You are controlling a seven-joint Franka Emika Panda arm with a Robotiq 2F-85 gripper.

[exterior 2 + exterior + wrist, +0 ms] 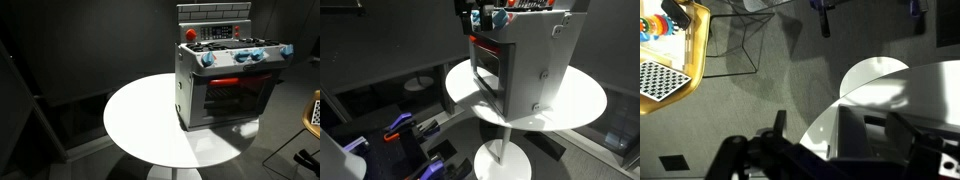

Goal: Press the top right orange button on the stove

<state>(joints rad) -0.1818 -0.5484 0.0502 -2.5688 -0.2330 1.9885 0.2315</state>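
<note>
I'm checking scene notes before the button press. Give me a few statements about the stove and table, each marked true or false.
1. The stove stands on a round white table. True.
2. The stove lies tipped on its side. False: it stands upright.
3. Blue knobs line the stove's top front edge. True.
4. The end effector is pressing a stove button. False: in the wrist view the end effector hangs above the floor and the table's edge, and in an exterior view nothing touches the stove.

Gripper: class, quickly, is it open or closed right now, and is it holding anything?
Gripper: open, holding nothing; its fingers stand apart in the wrist view.
</note>
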